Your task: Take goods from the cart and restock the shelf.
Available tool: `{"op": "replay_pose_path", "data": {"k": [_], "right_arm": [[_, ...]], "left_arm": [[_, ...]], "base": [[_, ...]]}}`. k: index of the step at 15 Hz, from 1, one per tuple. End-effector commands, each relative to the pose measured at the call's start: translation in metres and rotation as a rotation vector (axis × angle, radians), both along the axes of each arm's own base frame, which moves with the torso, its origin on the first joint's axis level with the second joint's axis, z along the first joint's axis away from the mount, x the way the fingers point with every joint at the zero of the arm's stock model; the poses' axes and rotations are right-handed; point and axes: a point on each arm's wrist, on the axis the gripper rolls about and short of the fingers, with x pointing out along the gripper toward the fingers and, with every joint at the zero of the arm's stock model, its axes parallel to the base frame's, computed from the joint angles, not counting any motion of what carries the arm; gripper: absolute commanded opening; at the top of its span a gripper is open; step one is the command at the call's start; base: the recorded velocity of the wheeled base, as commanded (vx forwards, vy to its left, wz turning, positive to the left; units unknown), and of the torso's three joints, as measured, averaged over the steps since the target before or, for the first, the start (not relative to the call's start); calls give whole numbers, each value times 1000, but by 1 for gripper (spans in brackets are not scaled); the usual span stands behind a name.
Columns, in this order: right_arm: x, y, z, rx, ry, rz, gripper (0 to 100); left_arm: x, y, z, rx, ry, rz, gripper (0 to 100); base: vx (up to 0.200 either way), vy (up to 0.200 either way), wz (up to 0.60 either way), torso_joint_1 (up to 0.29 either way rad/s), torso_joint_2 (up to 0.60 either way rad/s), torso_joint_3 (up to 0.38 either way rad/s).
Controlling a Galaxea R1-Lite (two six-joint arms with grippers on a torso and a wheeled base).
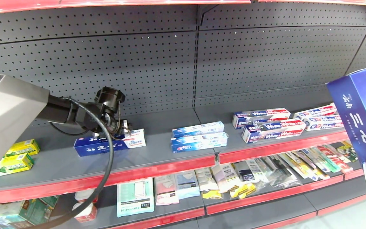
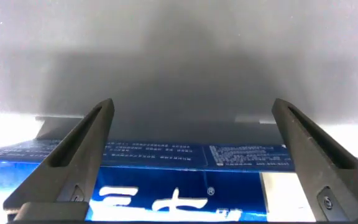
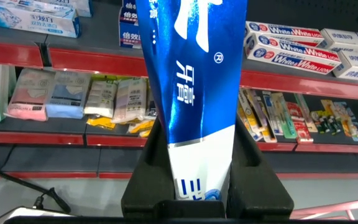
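Note:
A blue and white toothpaste box [image 1: 106,144] lies flat on the grey shelf [image 1: 157,156], left of centre. My left gripper [image 1: 119,132] hovers just over it, open; in the left wrist view its fingers [image 2: 73,168] stand wide apart with the box [image 2: 185,180] lying crosswise beneath them and the gripper [image 2: 192,106] facing the shelf's back. A second blue toothpaste box [image 1: 361,114] stands upright at the right edge, in front of the shelf. My right gripper [image 3: 197,146] is shut on the white lower end of this box [image 3: 191,74].
On the same shelf lie light blue toothpaste boxes [image 1: 199,136], red, white and blue boxes [image 1: 272,125] to the right, and yellow-green boxes [image 1: 16,157] at the far left. Packets [image 1: 233,179] crowd the lower shelf. A pegboard panel [image 1: 170,63] backs the shelf.

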Motion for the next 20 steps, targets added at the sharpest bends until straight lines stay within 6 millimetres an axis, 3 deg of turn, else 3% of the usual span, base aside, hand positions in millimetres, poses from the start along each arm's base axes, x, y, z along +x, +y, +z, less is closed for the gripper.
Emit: {"op": "replay_pose_path", "data": {"k": [1,6,12,20], "right_arm": [[1,0,1,0,-1,1,0],[0,0,0,0,-1,1,0],[-1,0,1,-1,-5,-1,0],[-1,0,0,0,-2,-4,0]], "left_arm": [[-2,1,5,-1,-11,0,100],[-18,4,4,0,18,6,100],[-19,4,7,-3,11,5,100],[-31,7,-8,-6,56,11,100]], "base": [[0,0,0,0,0,0],[0,0,0,0,0,0],[0,0,0,0,0,0],[0,0,0,0,0,0]]}}
